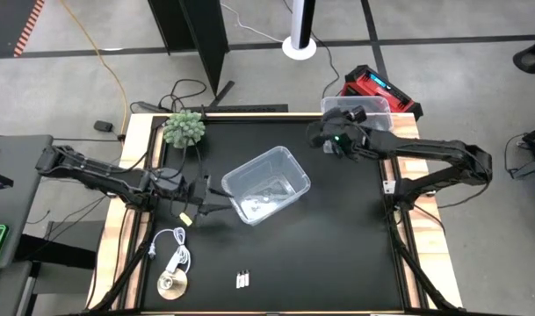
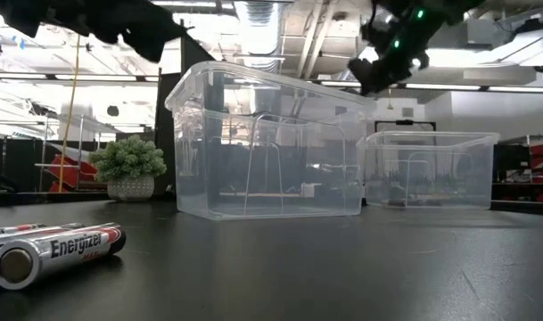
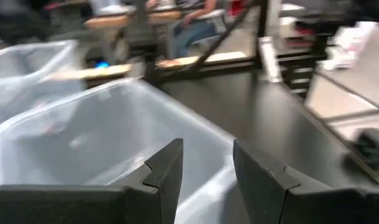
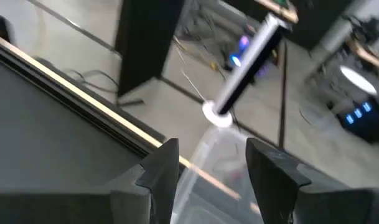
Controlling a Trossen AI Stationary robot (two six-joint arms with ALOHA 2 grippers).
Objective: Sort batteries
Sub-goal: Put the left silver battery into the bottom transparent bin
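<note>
Three batteries (image 1: 242, 280) lie side by side on the black table near its near edge. In the low view they are dark and silver cylinders (image 2: 53, 251) lying on their sides. A clear bin (image 1: 267, 184) stands mid-table with a few small pale pieces on its floor. A second clear bin (image 1: 359, 109) stands at the far right corner. My left gripper (image 1: 217, 200) is open, just left of the middle bin's near-left corner (image 3: 114, 137), and holds nothing. My right gripper (image 1: 325, 140) is open and empty, raised beside the far bin (image 4: 221, 155).
A white coiled cable with a round disc (image 1: 172, 263) lies near the table's near left corner. A small potted plant (image 1: 184, 128) stands at the far left corner. Bare black table (image 1: 337, 246) spreads right of the batteries. People sit in the room beyond.
</note>
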